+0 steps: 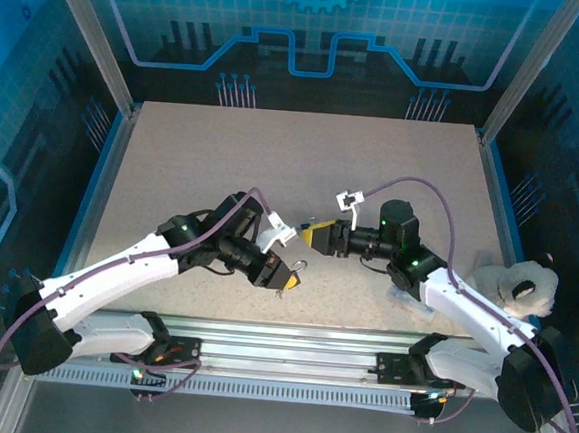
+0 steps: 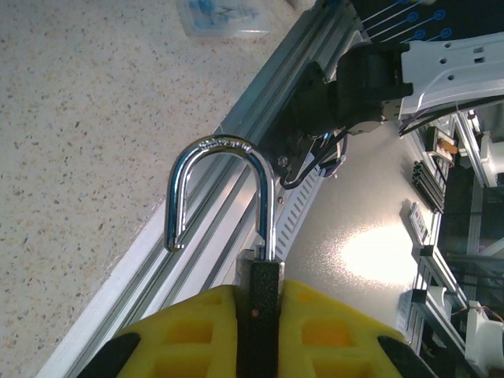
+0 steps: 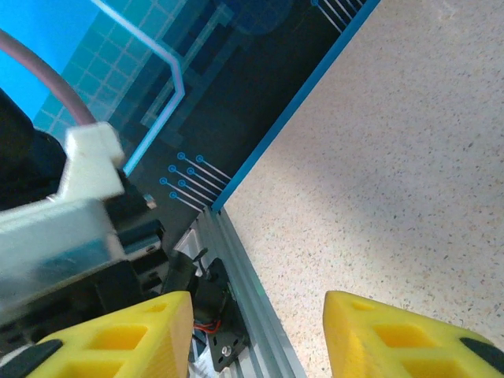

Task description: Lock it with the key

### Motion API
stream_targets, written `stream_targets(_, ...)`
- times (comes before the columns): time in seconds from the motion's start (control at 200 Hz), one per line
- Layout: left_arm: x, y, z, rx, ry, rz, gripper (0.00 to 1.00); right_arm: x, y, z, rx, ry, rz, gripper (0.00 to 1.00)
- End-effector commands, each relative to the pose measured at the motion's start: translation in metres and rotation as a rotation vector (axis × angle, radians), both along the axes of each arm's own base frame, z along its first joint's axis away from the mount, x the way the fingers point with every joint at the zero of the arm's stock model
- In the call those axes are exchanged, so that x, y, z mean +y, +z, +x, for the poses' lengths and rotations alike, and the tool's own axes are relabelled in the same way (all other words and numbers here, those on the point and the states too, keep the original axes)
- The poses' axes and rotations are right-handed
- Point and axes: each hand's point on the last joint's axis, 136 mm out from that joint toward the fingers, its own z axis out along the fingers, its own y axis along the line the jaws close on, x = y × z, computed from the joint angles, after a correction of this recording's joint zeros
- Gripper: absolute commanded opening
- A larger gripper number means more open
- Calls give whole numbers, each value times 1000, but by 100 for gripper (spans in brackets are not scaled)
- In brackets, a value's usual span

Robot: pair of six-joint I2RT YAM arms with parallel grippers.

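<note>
My left gripper (image 2: 260,335) is shut on the black body of a padlock (image 2: 260,311), held well above the table near its front edge. The lock's silver shackle (image 2: 220,150) stands up beyond the yellow fingers (image 2: 181,335). One shackle leg sits in the body and the other ends free in the air. From above, the left gripper (image 1: 283,274) is at mid-table with the shackle (image 1: 297,268) poking out to the right. My right gripper (image 1: 315,236) faces it from the right, a short way off. In the right wrist view its jaws (image 3: 256,335) stand open with nothing between them. The key is hidden.
A white and black plush toy (image 1: 517,285) lies at the right edge beside the right arm. A small clear plastic packet (image 2: 224,16) rests on the table near the right arm's base. An aluminium rail (image 1: 290,337) runs along the front edge, and blue walls close the sides.
</note>
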Motion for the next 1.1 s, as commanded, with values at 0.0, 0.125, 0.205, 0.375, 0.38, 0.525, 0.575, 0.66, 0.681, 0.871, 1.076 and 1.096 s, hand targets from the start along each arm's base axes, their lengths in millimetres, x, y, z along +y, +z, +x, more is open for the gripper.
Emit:
stream_targets(0.0,-3,15,0,-4,-44,-56,0,9,2,-12,-42,73,33,45)
stream_targets(0.125,-3,18,2,7,-44,-84,0,14,5,-21,-75,106,50,45)
stream_targets(0.205,-1,20,4,3,-36,-94,0,17,7,-25,-99,120,56,45)
stream_targets(0.375,2,21,10,12,-14,-115,0,24,7,-33,-113,154,58,45)
stream_targets(0.38,2,21,10,12,-15,-115,0,24,7,-33,-114,156,60,45)
stream_targets(0.525,3,21,13,16,-1,-124,0,28,9,-41,-117,195,83,43)
stream_targets(0.575,4,22,14,15,3,-128,0,27,8,-42,-117,196,83,41)
stream_targets(0.66,6,21,16,16,12,-131,0,26,9,-42,-124,192,83,39)
stream_targets(0.681,6,21,16,16,14,-131,0,26,9,-43,-126,194,84,38)
stream_targets(0.871,11,19,21,11,36,-134,0,25,10,-46,-131,202,88,35)
stream_targets(1.076,12,21,23,16,46,-149,0,24,15,-51,-154,223,107,32)
stream_targets(1.096,12,20,23,18,47,-148,0,23,14,-52,-155,222,105,32)
